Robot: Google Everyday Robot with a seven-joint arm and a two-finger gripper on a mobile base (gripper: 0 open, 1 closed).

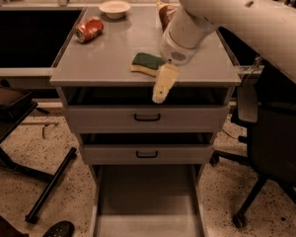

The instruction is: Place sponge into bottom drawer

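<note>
The sponge [147, 63], dark green on top with pale yellow foam below, lies on the grey cabinet top [103, 53] near its front edge. The gripper [163, 85] hangs from the big white arm just right of the sponge, over the cabinet's front edge, its pale fingers pointing down. The bottom drawer [145, 201] is pulled out below, a wide shallow grey tray with nothing in it.
A red can [89, 29] lies on its side at the back left of the top, a white bowl [114, 8] behind it, and a brown bag [166, 14] partly hidden by the arm. Two upper drawers with black handles [147, 117] are partly open. An office chair [274, 147] stands right, a black stand [19, 132] left.
</note>
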